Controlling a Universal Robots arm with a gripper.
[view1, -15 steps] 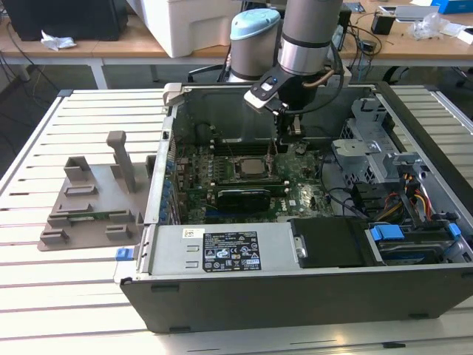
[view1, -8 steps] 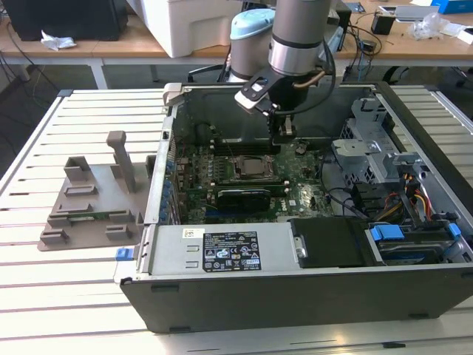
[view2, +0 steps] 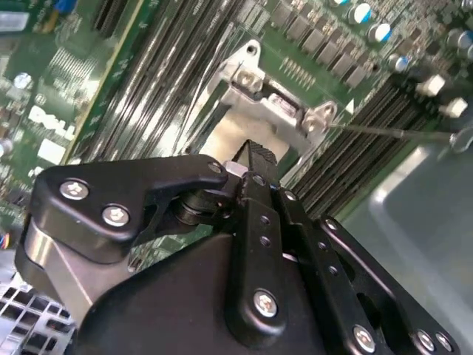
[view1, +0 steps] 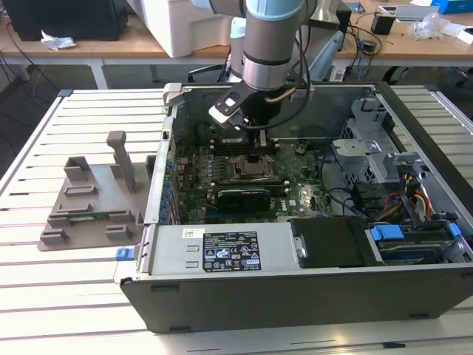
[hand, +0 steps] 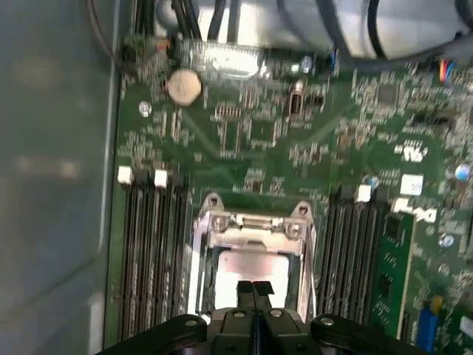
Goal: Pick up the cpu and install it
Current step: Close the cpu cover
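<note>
Cpu (hand: pixel 251 266) lies flat just beneath the jaws, pressed together on nothing, in the first wrist view. It sits inside the metal socket frame (hand: pixel 250 224) on the motherboard (hand: pixel 244 140), within the open computer case (view1: pixel 310 299) on the slatted tabletop (view1: pixel 66 296).

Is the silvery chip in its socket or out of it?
In: the cpu lies flat inside the socket's metal frame, beneath the shut gripper.
</note>
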